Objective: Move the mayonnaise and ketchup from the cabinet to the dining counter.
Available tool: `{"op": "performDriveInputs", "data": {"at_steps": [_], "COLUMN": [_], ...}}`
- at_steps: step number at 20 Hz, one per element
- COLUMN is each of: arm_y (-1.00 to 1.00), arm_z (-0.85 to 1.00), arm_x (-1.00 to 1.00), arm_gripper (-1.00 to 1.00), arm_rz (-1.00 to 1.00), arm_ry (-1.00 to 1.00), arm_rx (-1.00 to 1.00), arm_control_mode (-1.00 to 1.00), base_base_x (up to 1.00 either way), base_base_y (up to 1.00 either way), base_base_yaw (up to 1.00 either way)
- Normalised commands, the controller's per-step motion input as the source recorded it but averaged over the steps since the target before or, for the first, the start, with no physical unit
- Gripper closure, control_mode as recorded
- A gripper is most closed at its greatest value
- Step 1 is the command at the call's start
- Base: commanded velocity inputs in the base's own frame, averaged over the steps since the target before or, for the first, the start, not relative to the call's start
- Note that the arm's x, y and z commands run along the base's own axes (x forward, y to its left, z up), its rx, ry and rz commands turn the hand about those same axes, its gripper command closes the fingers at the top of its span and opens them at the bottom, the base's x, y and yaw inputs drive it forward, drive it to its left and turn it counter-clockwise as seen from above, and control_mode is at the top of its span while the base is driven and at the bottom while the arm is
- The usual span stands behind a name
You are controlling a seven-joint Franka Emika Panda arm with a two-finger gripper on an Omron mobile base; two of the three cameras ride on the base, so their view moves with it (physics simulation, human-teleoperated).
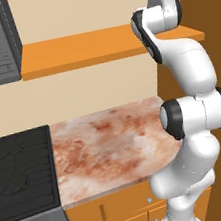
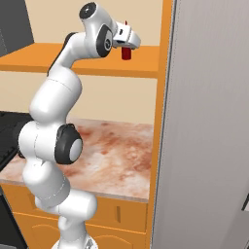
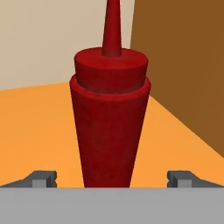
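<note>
Ketchup [image 3: 109, 127], standing upright on the cabinet [image 3: 35, 131] at centre frame between the spread fingertips [image 3: 41, 179] of the open end effector [image 3: 111, 181], is judged light, rigid and slick, best gripped low on its body.

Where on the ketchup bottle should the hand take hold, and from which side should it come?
The hand should probably grip the ketchup on its lower body, below the wide shoulder, coming level from the front of the cabinet. The bottle stands upright between the open finger tips. Its pointed nozzle is too thin to hold, and a brown wall stands to its right.
</note>
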Motion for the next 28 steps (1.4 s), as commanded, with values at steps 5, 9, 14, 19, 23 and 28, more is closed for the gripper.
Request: {"op": "performDriveInputs", "data": {"at_steps": [5,9,14,19,23,28], "arm_y": [0.00,-0.01,0.00,0.00,-0.01,-0.04], "arm_z": [0.00,0.00,0.00,-0.03,-0.02,0.00], "arm_x": [0.02,0.02,0.02,0.02,0.09,0.16], "arm_gripper": [-1.00,-1.00,-1.00,-1.00,-1.00,-1.00], "arm_rz": [0.00,0.00,0.00,0.00,0.00,0.00], "arm_ry": [0.00,0.00,0.00,0.00,0.00,0.00], "arm_rx": [0.00,0.00,0.00,0.00,0.00,0.00], "arm_control_mode": [-1.00,-1.00,-1.00,-1.00,-1.00,-1.00], "base_base_x": [0.00,0.00,0.00,0.00,0.00,0.00], "base_base_y": [0.00,0.00,0.00,0.00,0.00,0.00], "base_base_yaw": [0.00,0.00,0.00,0.00,0.00,0.00]}}
